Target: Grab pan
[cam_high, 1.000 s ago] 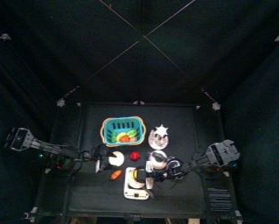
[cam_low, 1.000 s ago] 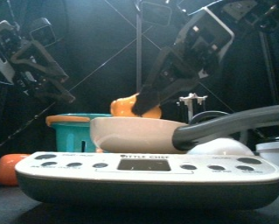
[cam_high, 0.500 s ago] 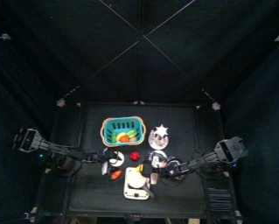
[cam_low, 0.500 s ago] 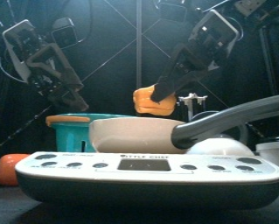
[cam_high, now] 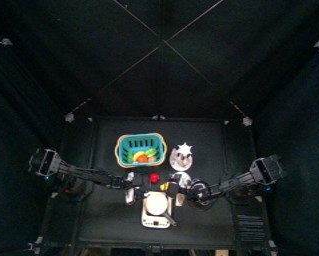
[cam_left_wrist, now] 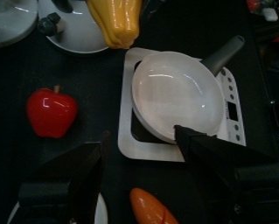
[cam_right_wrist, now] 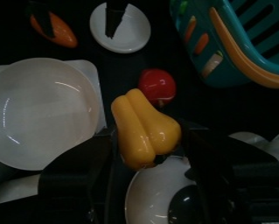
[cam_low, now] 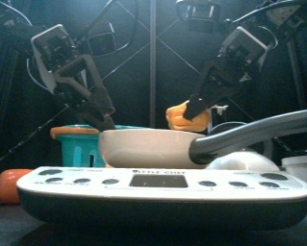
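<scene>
Noting the pan, white with a grey handle, sitting on the toy induction cooker at the front middle of the table. My left gripper hangs near the pan on its left side, jaws spread wide and holding nothing; I see no contact with the pan. My right gripper is raised behind the pan towards the right, jaws wide but clamped on a yellow bell pepper lifted off the table. A red apple and a carrot lie near the cooker
</scene>
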Motion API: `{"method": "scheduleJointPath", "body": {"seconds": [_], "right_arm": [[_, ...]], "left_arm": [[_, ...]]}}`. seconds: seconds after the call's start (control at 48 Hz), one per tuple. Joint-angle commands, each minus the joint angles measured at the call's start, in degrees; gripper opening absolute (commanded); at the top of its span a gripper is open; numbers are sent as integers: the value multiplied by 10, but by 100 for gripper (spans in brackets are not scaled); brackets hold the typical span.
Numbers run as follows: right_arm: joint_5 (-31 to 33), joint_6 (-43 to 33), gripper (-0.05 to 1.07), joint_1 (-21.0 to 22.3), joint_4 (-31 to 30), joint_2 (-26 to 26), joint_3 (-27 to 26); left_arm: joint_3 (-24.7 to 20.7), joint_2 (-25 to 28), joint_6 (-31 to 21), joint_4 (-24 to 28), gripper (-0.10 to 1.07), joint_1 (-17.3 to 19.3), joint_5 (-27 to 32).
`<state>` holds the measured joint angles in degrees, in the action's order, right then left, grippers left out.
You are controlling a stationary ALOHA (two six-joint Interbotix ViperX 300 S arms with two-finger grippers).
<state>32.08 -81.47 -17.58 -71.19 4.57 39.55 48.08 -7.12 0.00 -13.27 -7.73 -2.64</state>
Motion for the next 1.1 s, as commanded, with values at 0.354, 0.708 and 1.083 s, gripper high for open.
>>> {"method": "scheduleJointPath", "body": {"seconds": [0.354, 0.708, 1.083], "right_arm": [[4, -2, 64, -4, 29, 33, 17], [5, -2, 64, -4, 40, 33, 28], [5, -3, 64, -3, 44, 33, 33]], "left_arm": [[-65, 69, -1, -46, 93, -1, 25], [-85, 93, 0, -43, 89, 2, 32], [-91, 108, 0, -44, 77, 4, 34]]}}
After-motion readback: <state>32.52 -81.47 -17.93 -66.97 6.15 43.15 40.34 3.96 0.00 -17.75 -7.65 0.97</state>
